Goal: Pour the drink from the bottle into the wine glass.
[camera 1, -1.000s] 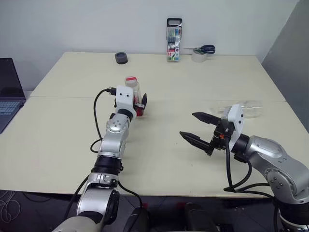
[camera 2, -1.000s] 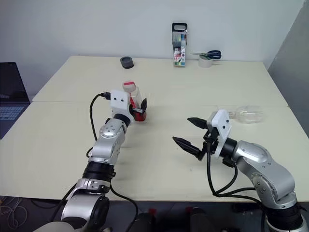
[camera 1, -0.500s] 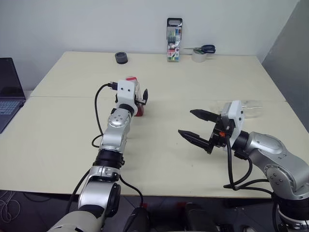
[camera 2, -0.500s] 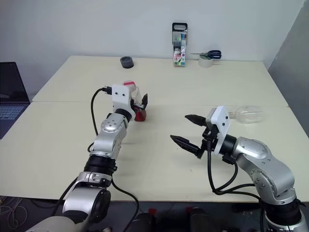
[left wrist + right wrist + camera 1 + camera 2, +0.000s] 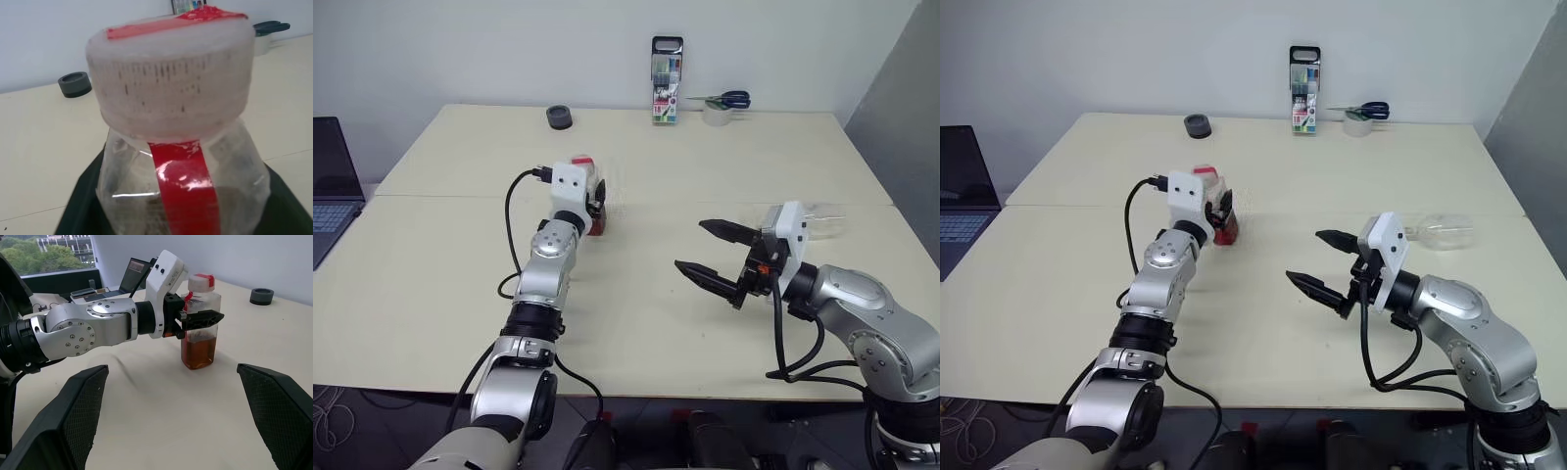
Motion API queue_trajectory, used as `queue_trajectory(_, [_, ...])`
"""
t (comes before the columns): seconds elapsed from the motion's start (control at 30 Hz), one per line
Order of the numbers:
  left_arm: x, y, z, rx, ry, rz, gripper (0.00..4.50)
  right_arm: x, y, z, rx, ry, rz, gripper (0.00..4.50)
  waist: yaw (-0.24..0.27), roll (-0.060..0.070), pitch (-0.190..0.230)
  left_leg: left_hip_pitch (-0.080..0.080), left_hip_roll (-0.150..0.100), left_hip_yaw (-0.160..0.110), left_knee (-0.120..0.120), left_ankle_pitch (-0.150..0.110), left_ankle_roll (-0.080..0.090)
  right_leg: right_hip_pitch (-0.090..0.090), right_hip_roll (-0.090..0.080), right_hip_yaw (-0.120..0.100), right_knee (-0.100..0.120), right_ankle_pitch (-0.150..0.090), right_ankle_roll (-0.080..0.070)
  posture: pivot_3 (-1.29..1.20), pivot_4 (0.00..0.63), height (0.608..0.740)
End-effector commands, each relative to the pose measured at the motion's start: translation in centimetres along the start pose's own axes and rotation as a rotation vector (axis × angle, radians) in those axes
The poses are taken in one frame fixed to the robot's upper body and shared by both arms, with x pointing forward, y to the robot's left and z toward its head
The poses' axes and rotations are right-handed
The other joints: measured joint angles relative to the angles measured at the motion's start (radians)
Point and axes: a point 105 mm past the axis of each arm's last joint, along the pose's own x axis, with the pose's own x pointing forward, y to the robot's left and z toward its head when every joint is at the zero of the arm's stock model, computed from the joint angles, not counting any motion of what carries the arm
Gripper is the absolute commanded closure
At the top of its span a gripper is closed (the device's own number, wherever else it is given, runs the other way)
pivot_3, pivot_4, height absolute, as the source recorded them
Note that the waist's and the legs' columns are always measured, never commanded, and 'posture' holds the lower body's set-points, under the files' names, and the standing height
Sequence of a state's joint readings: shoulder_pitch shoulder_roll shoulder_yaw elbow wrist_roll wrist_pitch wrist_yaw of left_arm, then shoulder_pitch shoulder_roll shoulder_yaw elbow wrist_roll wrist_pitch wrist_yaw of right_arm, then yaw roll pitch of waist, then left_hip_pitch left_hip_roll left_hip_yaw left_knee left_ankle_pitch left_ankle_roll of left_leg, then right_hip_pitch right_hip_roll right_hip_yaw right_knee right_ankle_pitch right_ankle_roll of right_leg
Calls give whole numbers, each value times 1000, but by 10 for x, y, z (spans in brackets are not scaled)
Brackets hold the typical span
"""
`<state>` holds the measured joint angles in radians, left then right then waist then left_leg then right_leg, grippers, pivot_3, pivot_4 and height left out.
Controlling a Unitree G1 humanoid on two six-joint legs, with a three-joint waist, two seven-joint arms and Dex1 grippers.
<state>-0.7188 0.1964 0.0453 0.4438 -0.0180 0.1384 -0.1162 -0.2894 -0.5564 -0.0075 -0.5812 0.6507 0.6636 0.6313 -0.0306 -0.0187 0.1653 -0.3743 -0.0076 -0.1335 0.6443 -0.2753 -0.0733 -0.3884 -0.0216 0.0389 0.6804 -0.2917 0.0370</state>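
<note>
The bottle [image 5: 199, 328] stands upright on the table left of centre, clear with a red label stripe and a pale cap topped in red [image 5: 171, 83]. The amber drink [image 5: 198, 352] fills its lower part. My left gripper [image 5: 1227, 206] is shut on the bottle's body, a black finger [image 5: 203, 317] pressing on each side. My right gripper [image 5: 1304, 256] hovers open and empty over the table's middle right, pointing toward the bottle. The wine glass [image 5: 1442, 232] lies on its side on the table behind my right arm.
A marker pack [image 5: 666, 80] stands at the table's far edge, with scissors [image 5: 729, 99] resting on a tape roll [image 5: 715, 115] to its right. A small black round object [image 5: 560, 117] sits at the far left. A laptop [image 5: 333, 186] lies off the table's left edge.
My left gripper's fingers, open around the bottle before, have closed on it. The right arm has stayed put.
</note>
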Motion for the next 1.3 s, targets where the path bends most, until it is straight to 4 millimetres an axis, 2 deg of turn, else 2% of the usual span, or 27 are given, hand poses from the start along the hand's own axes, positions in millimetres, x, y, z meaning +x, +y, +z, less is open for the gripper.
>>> queue_trajectory(0.03, [1,2,22,24,-77,5,2724,0,1,12,-34,-47,9,0,-1,0,0,0,0,0,0,0,0,0,0,0,0,0,0,0,150,740])
queue_trajectory(0.2, [-4,3,21,-19,-85,-23,2732,0,1,14,-45,-52,7,0,-1,0,0,0,0,0,0,0,0,0,0,0,0,0,0,0,150,740])
queue_trajectory(0.4, [-9,-11,27,-16,-120,-194,2735,-7,-2,15,-53,-53,-38,0,1,0,0,0,0,0,0,0,0,0,0,0,0,0,0,0,150,740])
queue_trajectory(0.6, [-13,-37,33,-45,-141,-413,2739,-19,-4,16,-67,-66,-126,0,1,0,0,-1,0,0,0,0,0,0,0,0,0,0,0,0,150,740])
queue_trajectory(0.7, [-16,-56,39,-84,-153,-561,2740,-24,-4,20,-100,-83,-197,0,1,0,0,-1,0,0,0,0,0,-1,0,-1,0,0,0,0,150,740])
queue_trajectory(0.83, [-24,-86,44,-96,-168,-785,2761,-28,-2,24,-59,-95,-237,0,1,0,1,-2,0,-1,0,0,0,-1,0,-1,0,0,0,0,150,740])
queue_trajectory(1.1, [-51,-137,50,-12,-207,-1258,2766,-16,3,36,-38,-73,-312,0,-2,1,1,-2,0,0,0,0,0,-1,1,-1,0,0,0,0,150,740])
queue_trajectory(1.2, [-59,-149,51,22,-220,-1389,2766,-9,1,39,-54,-72,-335,0,-3,1,1,-2,0,0,0,0,0,-1,1,0,0,0,0,0,150,740])
queue_trajectory(1.3, [-60,-154,53,21,-222,-1447,2766,-1,-1,41,-51,-76,-356,0,-3,1,2,-2,0,0,0,0,0,-1,1,-1,0,0,0,0,150,740])
